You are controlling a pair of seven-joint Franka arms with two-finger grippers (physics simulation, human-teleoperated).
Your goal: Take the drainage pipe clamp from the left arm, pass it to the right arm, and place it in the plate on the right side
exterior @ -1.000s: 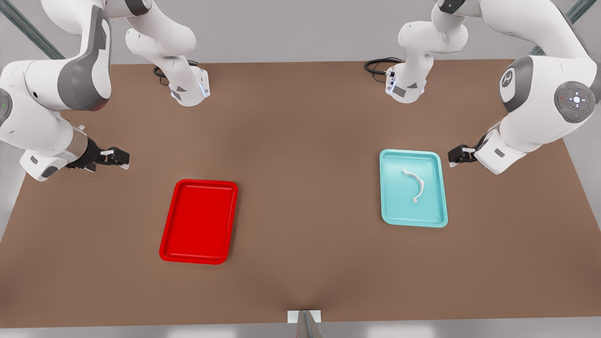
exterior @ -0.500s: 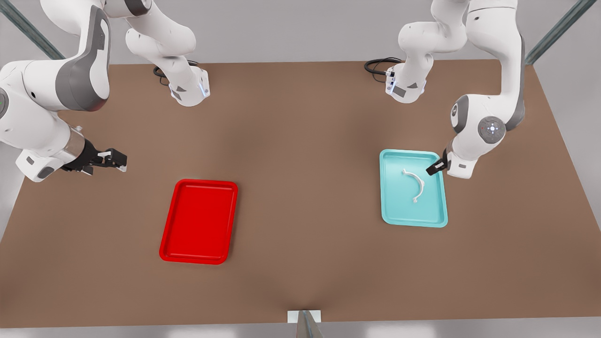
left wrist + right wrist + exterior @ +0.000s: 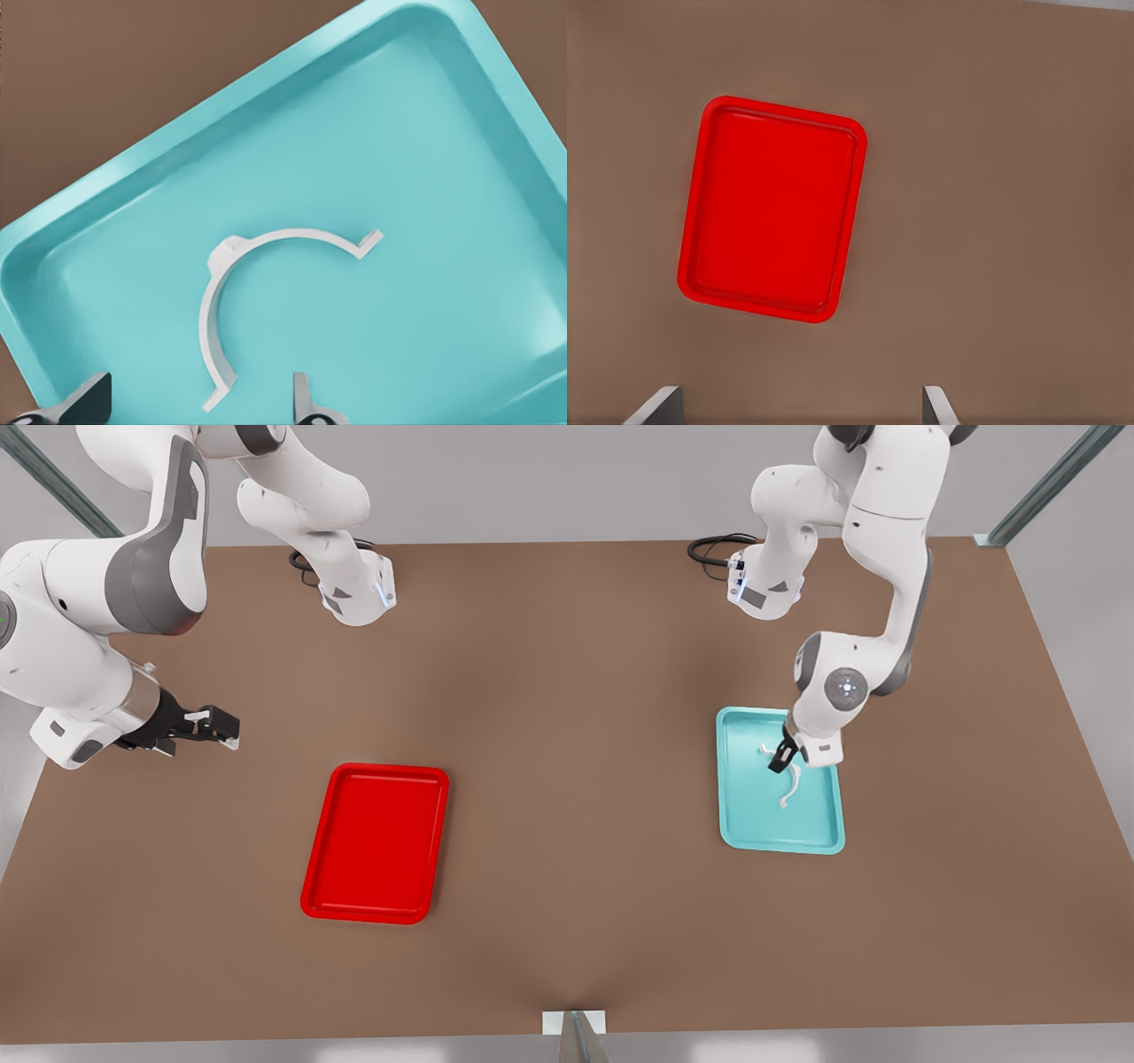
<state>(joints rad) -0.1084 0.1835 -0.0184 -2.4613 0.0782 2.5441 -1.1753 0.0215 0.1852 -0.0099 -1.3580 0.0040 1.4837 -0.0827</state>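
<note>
Left gripper (image 3: 783, 762) is hanging open over the teal tray (image 3: 735, 815), its fingertips (image 3: 89, 398) straddling one tabbed end of the drainage pipe clamp (image 3: 232, 301), which is lying flat inside that tray. For a sound grasp it is probably best to be dropping straight down, keeping the thin arc centred between the jaws and closing on the band, not the tab. Over at nine o'clock across the bench (image 3: 567, 691), the right gripper (image 3: 213, 724) is waiting, open, with the red plate (image 3: 376, 841) near it at about four o'clock.
</note>
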